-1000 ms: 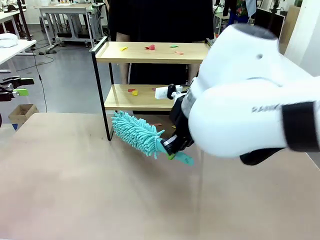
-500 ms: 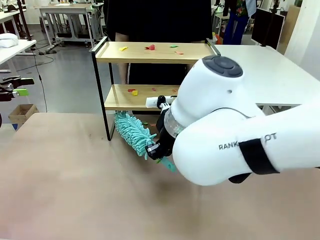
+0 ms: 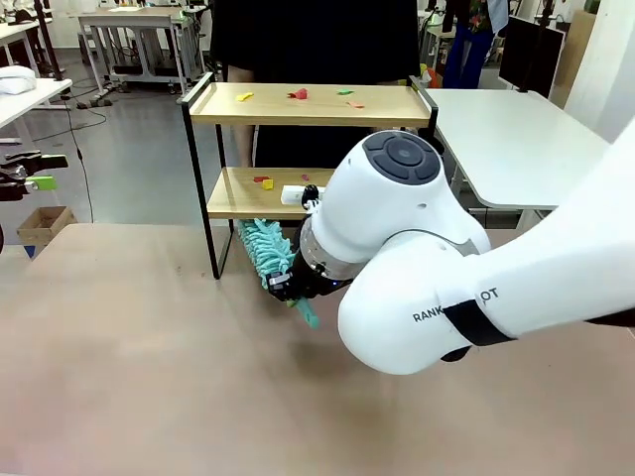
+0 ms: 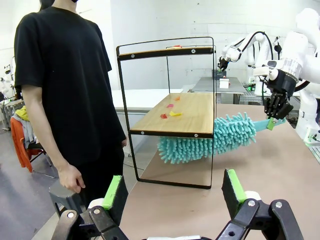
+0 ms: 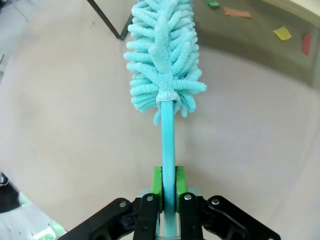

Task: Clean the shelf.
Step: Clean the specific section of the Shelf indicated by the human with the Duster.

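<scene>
The shelf stands at the table's far edge, with coloured paper scraps on its top board and on its lower board. My right gripper is shut on the handle of a teal fluffy duster. In the left wrist view the duster's head lies under the shelf's lower board, just above the tabletop. The right wrist view shows the green pads clamped on the handle, with the duster head pointing away. My left gripper is open and empty, well short of the shelf.
A person in black stands behind the shelf, one hand hanging down. More paper scraps lie on the tabletop in the shelf's shadow. The bulky right arm fills the table's middle. A white table stands at the back right.
My right arm has swung left and toward the shelf. It has carried the duster's head from in front of the shelf's leg to under the lower board. The left gripper has not moved.
</scene>
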